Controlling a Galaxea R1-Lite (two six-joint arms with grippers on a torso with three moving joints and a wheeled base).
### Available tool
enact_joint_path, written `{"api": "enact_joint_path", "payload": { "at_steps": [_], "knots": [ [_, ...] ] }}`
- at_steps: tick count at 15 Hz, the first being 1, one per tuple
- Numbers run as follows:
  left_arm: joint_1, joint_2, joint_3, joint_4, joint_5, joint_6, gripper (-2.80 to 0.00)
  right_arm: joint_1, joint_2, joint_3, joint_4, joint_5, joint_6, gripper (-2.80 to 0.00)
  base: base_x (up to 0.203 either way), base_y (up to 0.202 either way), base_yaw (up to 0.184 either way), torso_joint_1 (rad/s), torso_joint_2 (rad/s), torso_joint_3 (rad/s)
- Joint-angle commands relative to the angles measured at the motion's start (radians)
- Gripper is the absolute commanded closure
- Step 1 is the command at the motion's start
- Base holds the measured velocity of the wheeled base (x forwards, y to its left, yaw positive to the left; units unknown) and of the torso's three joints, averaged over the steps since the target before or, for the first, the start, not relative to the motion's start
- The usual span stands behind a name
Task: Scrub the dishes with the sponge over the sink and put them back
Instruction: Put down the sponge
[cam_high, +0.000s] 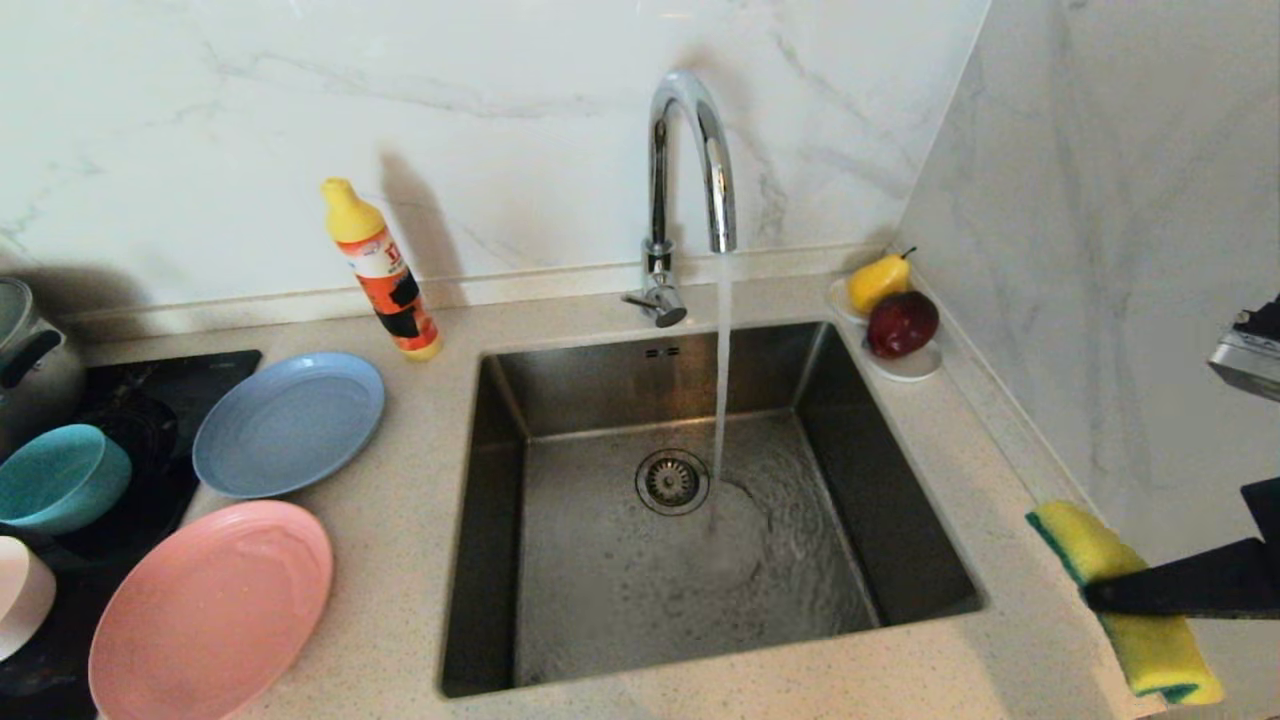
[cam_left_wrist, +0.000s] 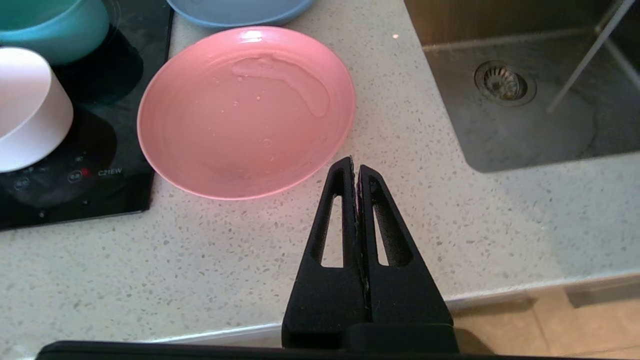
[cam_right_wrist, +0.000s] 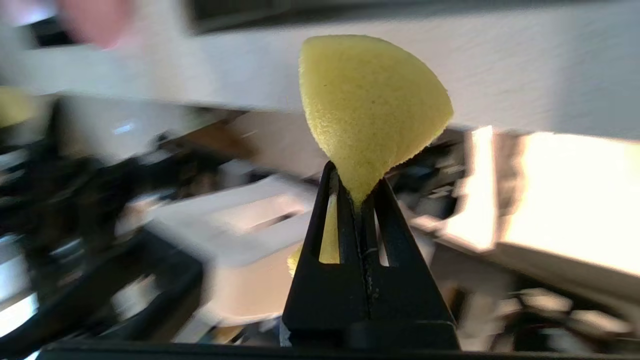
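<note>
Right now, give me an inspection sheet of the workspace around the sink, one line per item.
Surface: speckled countertop, bare between dishes and basin.
Job's things: sink with water running from the faucet beside the drain; salmon-pink plate wet, on the counter; grey-blue plate behind it; teal bowl and pale bowl on the cooktop; sponge held.
Clutter: detergent bottle, fruit dish with a pear and an apple, pot.
Grippers: left gripper shut, empty, above the counter by the pink plate; right gripper shut on the sponge, right of the sink.
Cables: nothing seen.
Surroundings: marble wall.
</note>
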Motion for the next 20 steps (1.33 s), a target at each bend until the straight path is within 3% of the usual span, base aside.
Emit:
{"api": "enact_joint_path", "payload": {
  "at_steps": [1, 5, 8, 14, 20],
  "knots": [
    [0.0, 0.001, 0.003, 0.006, 0.002, -0.018, 0.0, -0.003, -0.006, 0.029, 0.004, -0.073, -0.053, 0.0, 0.0, 0.0, 0.0, 0.0, 0.0, 0.0],
    [0.0, 0.001, 0.003, 0.006, 0.002, -0.019, 0.0, -0.007, -0.055, 0.119, -0.016, -0.212, -0.175, 0.0, 0.0, 0.0, 0.0, 0.0, 0.0, 0.0],
    [0.0, 0.002, 0.003, 0.006, 0.002, -0.019, 0.0, -0.006, -0.085, 0.268, -0.177, -0.32, -0.236, 0.0, 0.0, 0.0, 0.0, 0.0, 0.0, 0.0],
    [0.0, 0.001, 0.003, 0.006, 0.002, -0.019, 0.0, -0.02, -0.065, 0.507, -0.391, -0.533, -0.264, 0.0, 0.0, 0.0, 0.0, 0.0, 0.0, 0.0],
    [0.0, 0.001, 0.003, 0.006, 0.002, -0.021, 0.0, -0.084, 0.123, 0.709, -0.762, -0.569, -0.269, 0.0, 0.0, 0.0, 0.0, 0.0, 0.0, 0.0]
  ]
}}
